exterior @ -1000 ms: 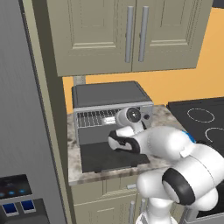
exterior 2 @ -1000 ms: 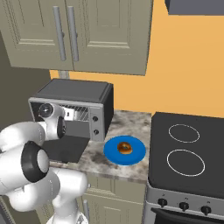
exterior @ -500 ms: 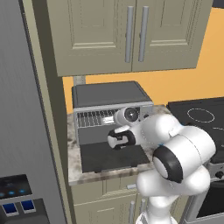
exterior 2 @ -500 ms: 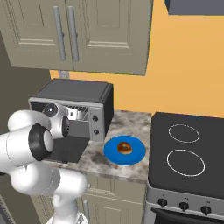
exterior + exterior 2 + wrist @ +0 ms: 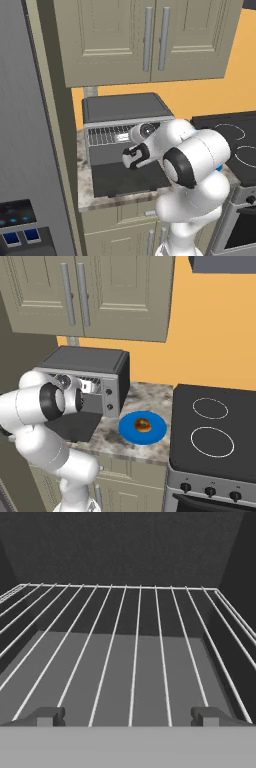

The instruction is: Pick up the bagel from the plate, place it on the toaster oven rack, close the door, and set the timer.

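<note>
The toaster oven stands with its door folded down flat on the counter. My gripper hovers above the door at the oven mouth. In the hand view it is open and holds nothing, its fingertips wide apart and pointing into the cavity. The wire rack spans the oven just ahead of them, and nothing lies on it. The golden-brown bagel lies on the blue plate on the counter, right of the oven.
A black stove top with two ring burners adjoins the counter on the right. Beige wall cabinets hang above the oven. A tall grey fridge borders the counter on the left. The oven's knob panel is on the side nearer the plate.
The arm's elbow and upper links have swung in front of the oven and the camera. The hand has stayed at the oven mouth, shifting slightly left. Bagel and plate have not moved.
</note>
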